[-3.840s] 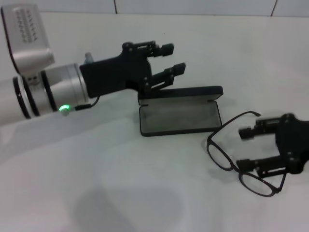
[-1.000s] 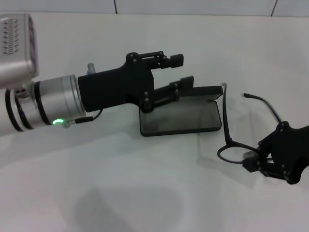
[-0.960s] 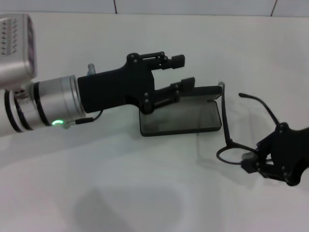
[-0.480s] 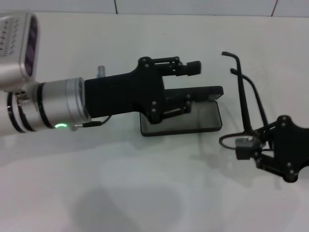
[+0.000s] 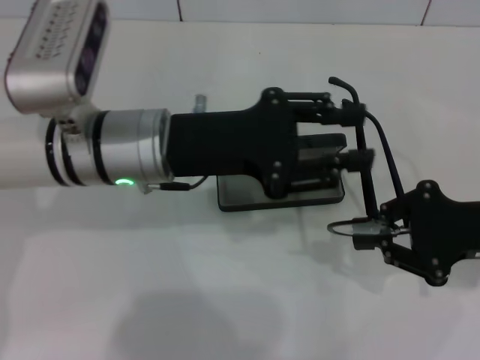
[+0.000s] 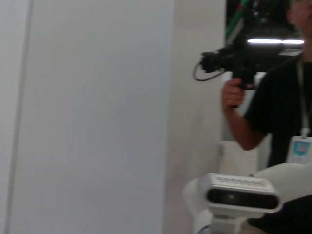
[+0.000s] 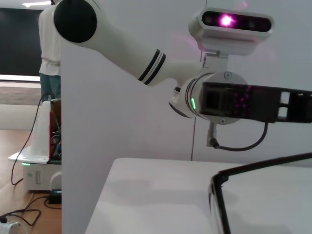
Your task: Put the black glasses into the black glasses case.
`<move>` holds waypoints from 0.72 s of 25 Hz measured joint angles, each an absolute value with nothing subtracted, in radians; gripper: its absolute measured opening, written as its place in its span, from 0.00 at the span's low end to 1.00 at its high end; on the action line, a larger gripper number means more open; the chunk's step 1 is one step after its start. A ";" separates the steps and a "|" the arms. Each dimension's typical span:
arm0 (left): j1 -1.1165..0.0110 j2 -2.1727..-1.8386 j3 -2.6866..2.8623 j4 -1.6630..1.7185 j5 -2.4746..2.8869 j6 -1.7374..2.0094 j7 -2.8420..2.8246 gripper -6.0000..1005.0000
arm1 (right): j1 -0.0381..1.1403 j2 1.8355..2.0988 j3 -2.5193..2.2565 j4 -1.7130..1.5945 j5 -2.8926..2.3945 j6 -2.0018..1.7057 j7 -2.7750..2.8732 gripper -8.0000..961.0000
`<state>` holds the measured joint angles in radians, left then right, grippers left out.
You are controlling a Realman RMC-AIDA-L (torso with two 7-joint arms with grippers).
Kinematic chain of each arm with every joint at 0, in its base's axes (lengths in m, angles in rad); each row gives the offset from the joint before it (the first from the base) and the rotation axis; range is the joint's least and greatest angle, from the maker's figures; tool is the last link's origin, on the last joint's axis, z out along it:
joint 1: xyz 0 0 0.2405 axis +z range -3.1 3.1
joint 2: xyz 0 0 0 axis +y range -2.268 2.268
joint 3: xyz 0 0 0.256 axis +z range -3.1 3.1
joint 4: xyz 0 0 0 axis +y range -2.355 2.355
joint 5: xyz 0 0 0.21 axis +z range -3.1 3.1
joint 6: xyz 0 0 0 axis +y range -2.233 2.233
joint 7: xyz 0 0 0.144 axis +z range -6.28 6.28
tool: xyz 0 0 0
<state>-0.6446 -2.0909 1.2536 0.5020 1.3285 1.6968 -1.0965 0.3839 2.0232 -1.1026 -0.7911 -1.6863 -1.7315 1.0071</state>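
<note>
While the left gripper [image 5: 346, 139] hangs half open over the black glasses case [image 5: 247, 192], blocking it, the right gripper [image 5: 373, 231] pinches the black glasses [image 5: 367, 161] just beside, above bare tabletop [image 5: 225, 285].

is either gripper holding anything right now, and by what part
The right gripper holds the black glasses by the front frame. The left gripper's open fingers hold nothing, reaching toward the temple arms.
</note>
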 joint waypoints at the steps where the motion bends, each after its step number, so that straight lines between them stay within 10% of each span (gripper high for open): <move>1: -0.655 -2.091 1.264 0.499 1.333 1.697 -1.105 0.50 | 0.385 2.023 -1.103 -0.791 -1.684 -1.731 1.005 0.12; 18: -0.722 -2.088 1.287 0.498 1.438 1.578 -1.301 0.50 | 0.371 2.017 -1.099 -0.816 -1.638 -1.757 0.879 0.12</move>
